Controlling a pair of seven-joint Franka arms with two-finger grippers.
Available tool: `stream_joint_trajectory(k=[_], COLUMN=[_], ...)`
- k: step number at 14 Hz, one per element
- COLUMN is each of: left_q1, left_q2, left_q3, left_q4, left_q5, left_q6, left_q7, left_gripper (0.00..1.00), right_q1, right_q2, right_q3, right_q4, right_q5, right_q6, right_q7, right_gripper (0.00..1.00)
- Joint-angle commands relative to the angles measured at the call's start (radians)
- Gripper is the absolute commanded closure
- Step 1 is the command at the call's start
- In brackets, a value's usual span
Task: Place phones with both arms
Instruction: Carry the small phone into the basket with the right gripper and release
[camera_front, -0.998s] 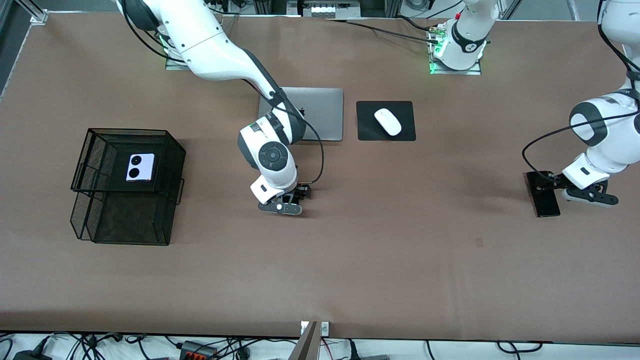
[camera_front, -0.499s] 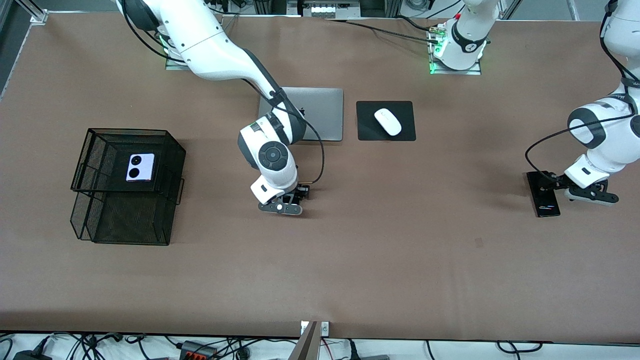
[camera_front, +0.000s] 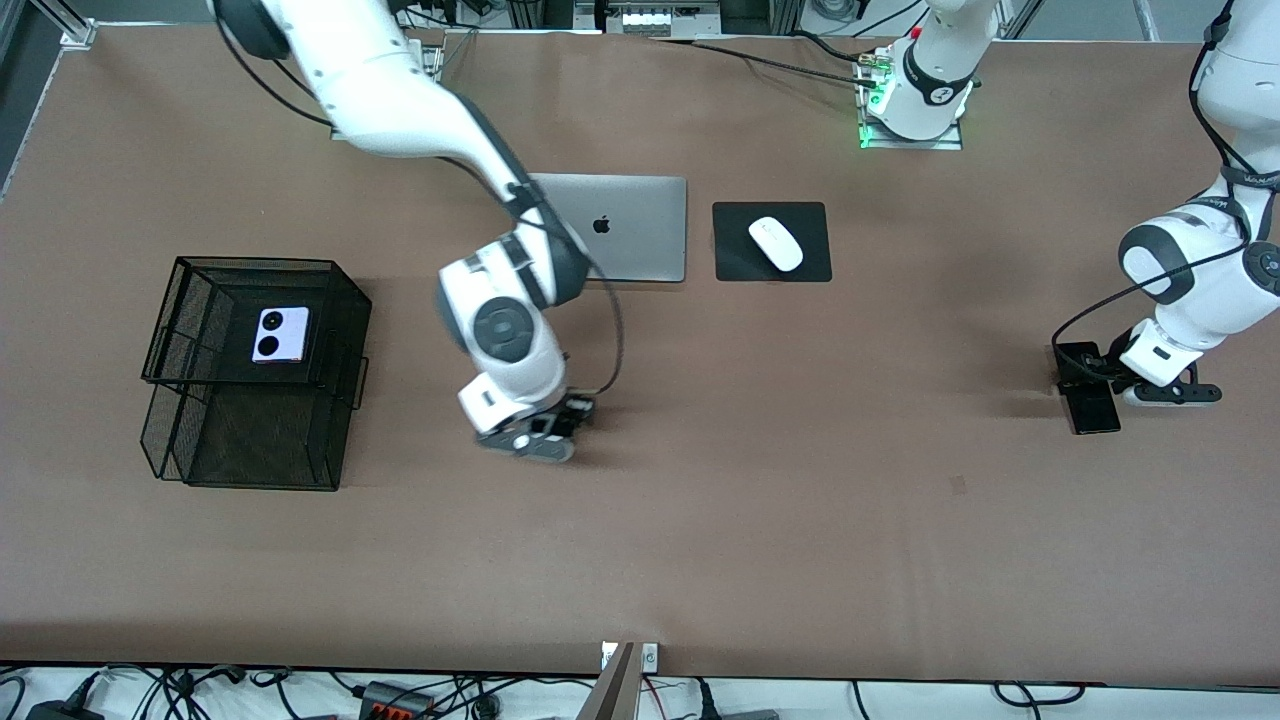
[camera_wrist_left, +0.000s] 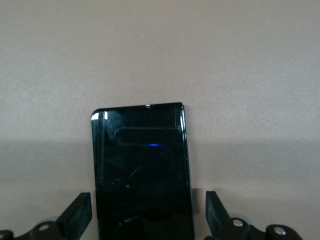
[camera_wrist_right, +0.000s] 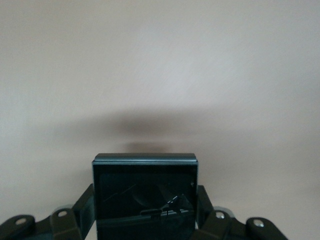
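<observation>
Phones: three. Arms: two, one gripper each. Also one mesh basket, one laptop, one mouse, one mouse pad.

Surface is a brown table (camera_front: 760, 540); cables and a power strip (camera_front: 395, 695) hang along the edge nearest the front camera, metal frame bits show by the arm bases.

Right gripper (camera_front: 540, 432) is raised over the bare middle of the table, nearer the camera than the laptop. Right wrist view shows its fingers (camera_wrist_right: 82, 210) pressed against both sides of the small squarish black phone (camera_wrist_right: 145, 195), clamped on it, bare table under it. In the front view that phone is hidden under the wrist.

Left gripper (camera_front: 1085, 378) is low at the left arm's end of the table, over the longer black slab phone (camera_front: 1090, 405). The slab lies flat on the table. Left wrist view: fingers (camera_wrist_left: 79, 215) spread wide, one each side of the slab (camera_wrist_left: 142, 170), gaps showing on both sides, not touching it. Faint blue glint on the slab's glass.

Black wire-mesh basket (camera_front: 200, 400) stands toward the right arm's end, two tiers. Lilac squarish phone (camera_front: 280, 334) with two black circles lies on its upper tier, well apart from both grippers.

Farther back, silver laptop (camera_front: 625, 230), closed, partly covered by the right arm. Beside it, toward the left arm's end, black mouse pad (camera_front: 735, 255) with white mouse (camera_front: 776, 243) on it.
</observation>
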Motion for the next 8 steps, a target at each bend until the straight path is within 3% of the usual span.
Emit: stream_joint_trajectory(k=[1, 2, 3, 8], left_q1=[0.023, 0.023, 0.023, 0.011], left_q2=[0.0, 0.0, 0.0, 0.0], left_q3=[-0.018, -0.018, -0.018, -0.02], left_q4=[-0.005, -0.005, -0.005, -0.003], left_q5=[-0.02, -0.02, -0.02, -0.02], left_q6=[0.014, 0.014, 0.014, 0.013], left_q7=[-0.003, -0.001, 0.002, -0.006], left_gripper=[0.0, 0.03, 0.14, 0.46], right_q1=[-0.059, -0.091, -0.125, -0.304], right_q2=[-0.064, -0.082, -0.094, -0.153], right_q3=[0.011, 0.011, 0.011, 0.011], right_q4=[-0.001, -0.003, -0.001, -0.004], right_q5=[-0.014, -0.016, -0.016, -0.016], right_q6=[-0.07, -0.104, -0.144, -0.325], right_q7=[-0.097, -0.137, -0.188, -0.542], right_gripper=[0.69, 0.69, 0.69, 0.69])
